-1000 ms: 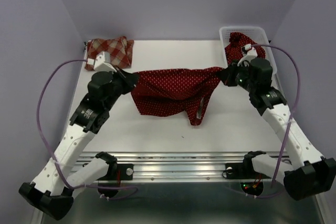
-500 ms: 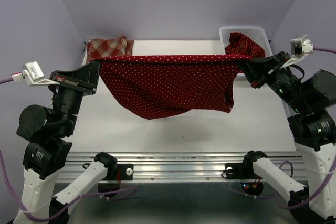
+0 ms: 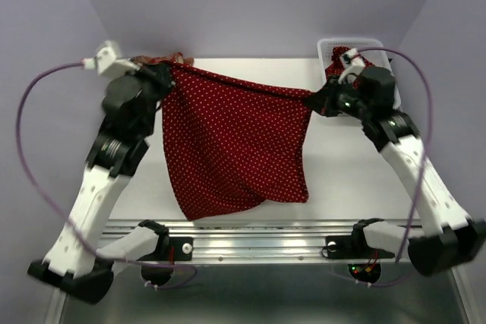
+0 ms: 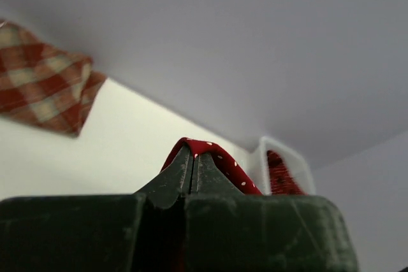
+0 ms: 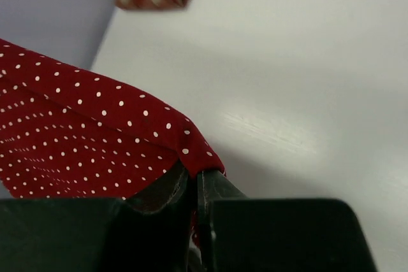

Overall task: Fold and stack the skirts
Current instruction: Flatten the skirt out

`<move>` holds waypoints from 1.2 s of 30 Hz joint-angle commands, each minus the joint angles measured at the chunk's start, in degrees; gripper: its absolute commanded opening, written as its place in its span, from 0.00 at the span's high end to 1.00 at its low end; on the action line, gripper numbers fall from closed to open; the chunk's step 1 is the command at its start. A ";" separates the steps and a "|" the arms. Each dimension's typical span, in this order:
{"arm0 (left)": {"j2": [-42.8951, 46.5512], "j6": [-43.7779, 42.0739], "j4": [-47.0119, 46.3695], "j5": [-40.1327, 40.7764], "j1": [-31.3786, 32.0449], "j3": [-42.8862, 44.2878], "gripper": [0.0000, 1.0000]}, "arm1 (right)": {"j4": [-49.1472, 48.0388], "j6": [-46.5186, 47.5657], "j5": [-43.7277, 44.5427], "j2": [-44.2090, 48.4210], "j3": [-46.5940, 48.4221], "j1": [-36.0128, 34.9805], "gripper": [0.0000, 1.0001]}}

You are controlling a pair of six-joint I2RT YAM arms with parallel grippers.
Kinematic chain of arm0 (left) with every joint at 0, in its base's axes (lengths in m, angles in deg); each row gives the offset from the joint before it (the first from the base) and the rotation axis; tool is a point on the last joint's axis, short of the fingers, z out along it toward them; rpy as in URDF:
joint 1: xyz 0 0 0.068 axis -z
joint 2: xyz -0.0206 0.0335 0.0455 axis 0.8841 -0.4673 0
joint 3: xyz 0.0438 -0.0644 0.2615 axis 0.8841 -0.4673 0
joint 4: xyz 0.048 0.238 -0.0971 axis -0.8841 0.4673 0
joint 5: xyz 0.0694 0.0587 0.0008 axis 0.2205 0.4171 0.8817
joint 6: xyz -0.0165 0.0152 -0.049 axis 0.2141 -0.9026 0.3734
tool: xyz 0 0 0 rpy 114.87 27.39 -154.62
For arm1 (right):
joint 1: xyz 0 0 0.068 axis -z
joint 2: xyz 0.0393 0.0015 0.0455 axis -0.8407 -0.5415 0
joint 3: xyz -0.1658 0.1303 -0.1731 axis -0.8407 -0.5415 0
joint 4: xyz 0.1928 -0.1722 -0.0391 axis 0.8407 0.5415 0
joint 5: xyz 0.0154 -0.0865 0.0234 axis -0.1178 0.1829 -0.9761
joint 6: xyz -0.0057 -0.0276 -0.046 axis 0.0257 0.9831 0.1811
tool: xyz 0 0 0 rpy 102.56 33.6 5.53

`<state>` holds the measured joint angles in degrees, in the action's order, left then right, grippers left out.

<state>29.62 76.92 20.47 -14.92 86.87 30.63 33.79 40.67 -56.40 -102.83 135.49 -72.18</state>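
A dark red dotted skirt [image 3: 235, 142] hangs spread between my two grippers, its lower edge near the table's front. My left gripper [image 3: 165, 75] is shut on its far left corner, which shows as red cloth at the fingertips in the left wrist view [image 4: 220, 157]. My right gripper [image 3: 313, 101] is shut on its right corner, seen in the right wrist view [image 5: 191, 151]. The red-and-cream checked skirt [image 4: 44, 87] lies folded at the far left corner, mostly hidden in the top view [image 3: 156, 59]. Another dark red dotted skirt [image 3: 339, 63] lies in the basket.
A white mesh basket [image 3: 349, 42] stands at the far right corner of the white table [image 3: 357, 165]. Purple walls close in the back and sides. The metal rail [image 3: 258, 237] with the arm bases runs along the near edge.
Both grippers swung back toward the far side and lowered with the dotted skirt, which went from a wide taut span to hanging down over the table toward the front.
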 commanded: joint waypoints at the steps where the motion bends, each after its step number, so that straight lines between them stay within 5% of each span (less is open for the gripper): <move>1: -19.70 -0.66 0.09 -6.49 -9.39 -0.78 1.00 | 1.54 -2.04 7.20 -15.55 -3.11 0.90 0.82; 3: -27.17 -1.54 1.93 -12.70 -12.50 2.11 0.97 | 2.85 -1.43 7.56 -24.76 0.39 0.90 0.73; 4: -33.64 -2.24 6.47 -13.42 -13.47 6.83 0.78 | 3.47 -0.21 6.60 -26.73 1.89 0.90 0.58; 6: -39.91 -2.94 10.89 -9.93 -13.39 11.34 0.56 | 3.83 1.29 5.10 -28.50 4.97 0.90 0.34; 7: -40.91 -3.47 12.21 -8.87 -13.48 13.27 0.03 | 3.65 1.74 4.84 -28.16 5.42 0.90 0.19; 12: -39.60 -4.97 9.86 -7.97 -13.74 12.68 0.01 | 2.16 5.86 7.82 -24.73 4.11 0.90 0.00; 17: -36.53 -5.84 5.82 -18.34 -11.47 5.74 0.01 | -1.00 11.58 9.39 -23.59 1.73 0.90 0.00; 22: -30.39 -8.56 1.87 -18.16 2.83 -3.82 0.01 | -2.59 10.53 14.24 -28.76 5.85 0.90 0.00; 31: -14.48 -3.74 -4.20 -23.26 11.48 -23.16 0.01 | -10.75 14.21 -2.53 -44.22 11.58 0.90 0.00; 36: -9.98 -1.72 -3.95 -24.06 13.32 -28.45 0.01 | -12.08 23.69 -4.74 -48.63 13.24 0.90 0.00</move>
<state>16.44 73.45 19.85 -37.81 99.15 4.47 26.53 55.90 -56.38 -150.22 145.00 -71.15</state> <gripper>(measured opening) 0.986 0.997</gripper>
